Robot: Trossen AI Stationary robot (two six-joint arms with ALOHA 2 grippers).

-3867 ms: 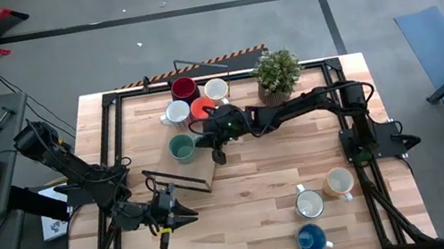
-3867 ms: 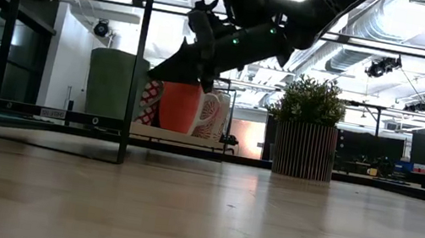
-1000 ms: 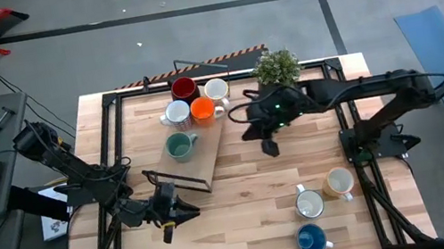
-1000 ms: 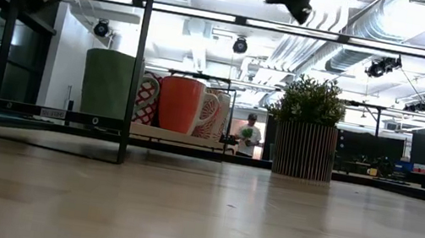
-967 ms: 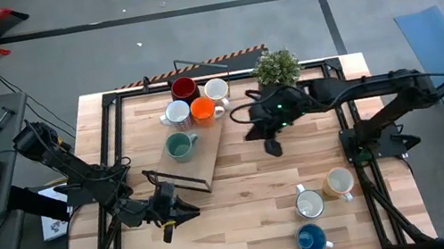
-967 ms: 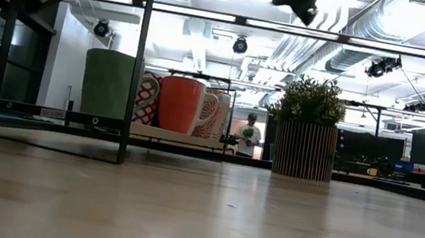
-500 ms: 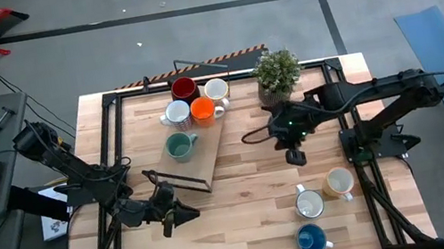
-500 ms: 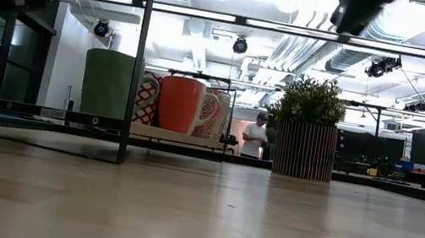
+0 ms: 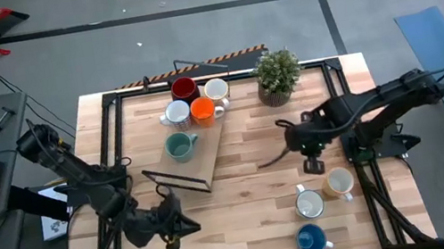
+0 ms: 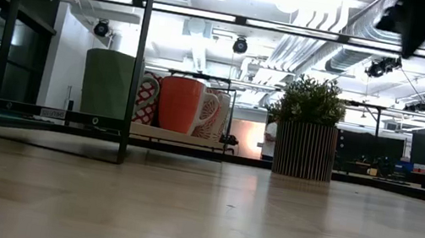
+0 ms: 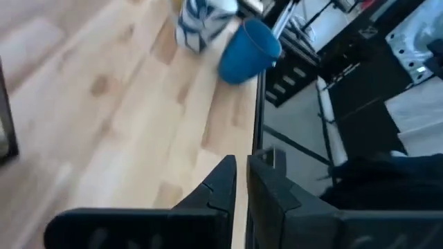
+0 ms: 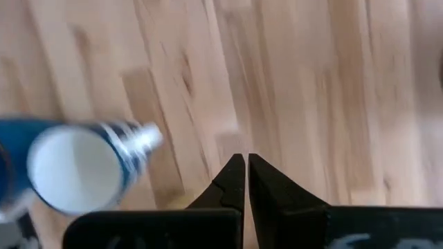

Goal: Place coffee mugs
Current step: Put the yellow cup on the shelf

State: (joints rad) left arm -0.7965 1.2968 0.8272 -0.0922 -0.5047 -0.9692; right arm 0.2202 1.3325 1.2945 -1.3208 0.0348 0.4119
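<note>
The right end effector [image 9: 313,165], closed and empty, is hovering just beside the tan mug [image 9: 338,182], likely lining up to grasp it. The left end effector [image 9: 171,234], nearly closed and empty, is moving above the front-left part of the counter [image 9: 251,192].

We saw a bench [image 9: 244,202] of pale wood planks, smooth with a soft sheen, framed by matt black metal rails [image 9: 115,133]. The mugs looked like glazed ceramic: the orange mug [image 9: 202,108] and dark red mug [image 9: 183,88] glossy, the blue mug [image 9: 311,238] shiny inside. A thin black metal wire frame [image 10: 67,66] stood matt. The plant pot [image 10: 304,150] had a ribbed, wood-like surface. The right tool [image 12: 242,181] and left tool [image 11: 239,190] appeared as matt black plastic.
</note>
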